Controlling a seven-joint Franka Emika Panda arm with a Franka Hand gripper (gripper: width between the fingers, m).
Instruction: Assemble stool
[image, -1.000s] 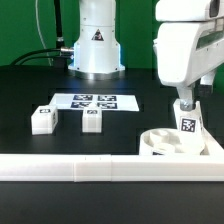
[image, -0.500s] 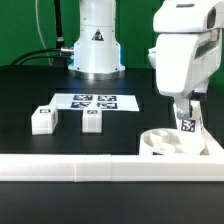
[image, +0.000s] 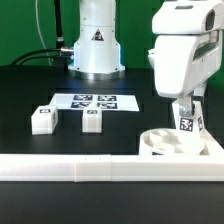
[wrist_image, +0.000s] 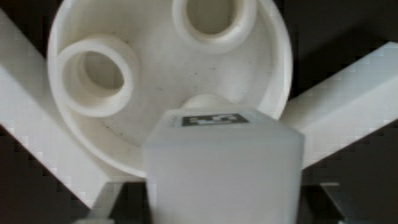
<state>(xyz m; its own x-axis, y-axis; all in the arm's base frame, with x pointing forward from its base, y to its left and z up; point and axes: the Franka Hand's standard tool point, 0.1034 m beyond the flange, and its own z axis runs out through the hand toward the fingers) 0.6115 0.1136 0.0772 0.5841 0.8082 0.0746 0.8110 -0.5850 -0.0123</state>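
The round white seat with holes lies at the exterior view's right, against the long white rail. My gripper is shut on a white tagged leg and holds it upright in the seat. In the wrist view the leg fills the space between my fingers, its tagged end toward the seat, close beside one of its holes. Two more legs lie loose at the exterior view's left.
The marker board lies flat behind the loose legs. The robot base stands at the back. The rail runs along the front edge and turns up at the exterior view's right.
My gripper has come down onto the leg, which has stayed in its place in the seat. The loose legs have not moved.
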